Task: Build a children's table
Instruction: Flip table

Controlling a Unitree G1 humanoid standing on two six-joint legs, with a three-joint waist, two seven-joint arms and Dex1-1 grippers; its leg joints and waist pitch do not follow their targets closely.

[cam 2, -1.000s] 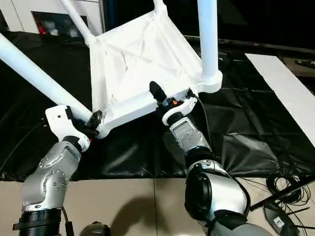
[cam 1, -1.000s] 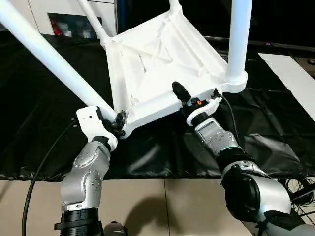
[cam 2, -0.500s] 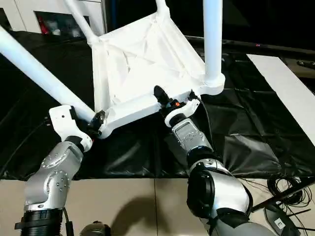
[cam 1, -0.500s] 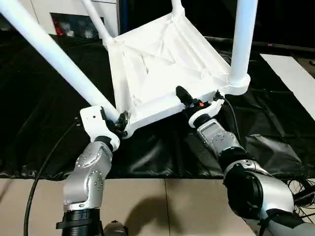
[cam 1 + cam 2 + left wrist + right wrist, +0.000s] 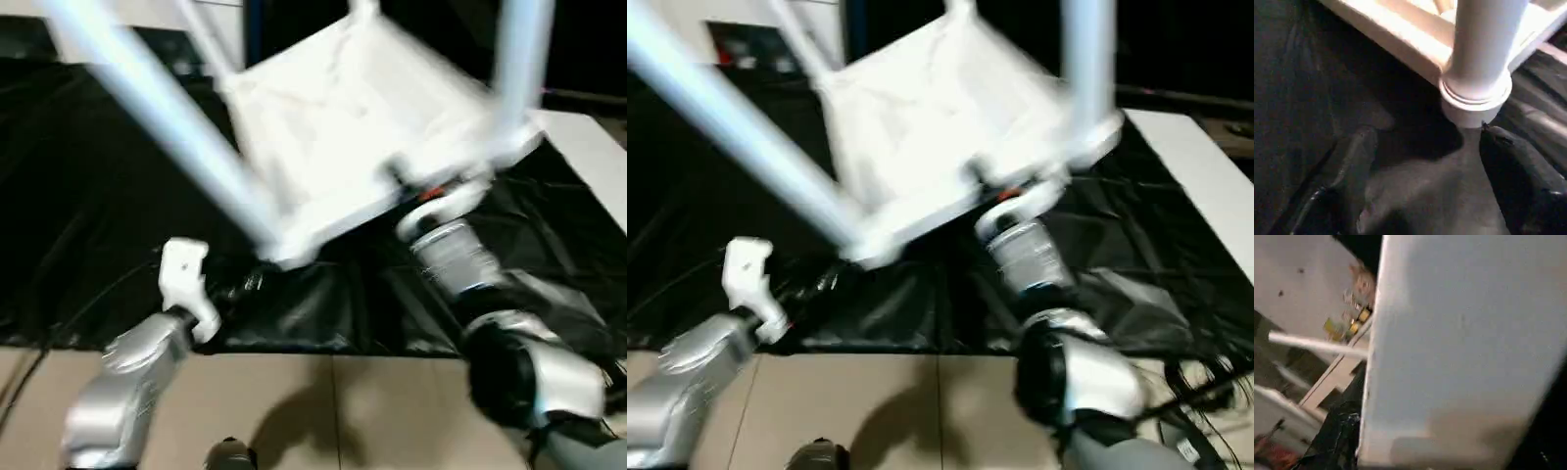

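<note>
Black sheet (image 5: 88, 196) over floor, tan tiles (image 5: 333, 411) nearer robot. Upturned table (image 5: 343, 127) tilted on sheet, legs (image 5: 157, 108) up. Left pincer (image 5: 230, 284) low beside near corner socket (image 5: 1476, 105), fingers (image 5: 1352, 161) spread, released. Right pincer (image 5: 416, 186) at table's near edge, apparently grasping it; blur hinders. No legible writing.

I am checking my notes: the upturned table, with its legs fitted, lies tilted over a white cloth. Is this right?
Not quite. The cloth under the upturned table is black, not white; the left wrist view shows it. The legs are fitted, as you say.
</note>
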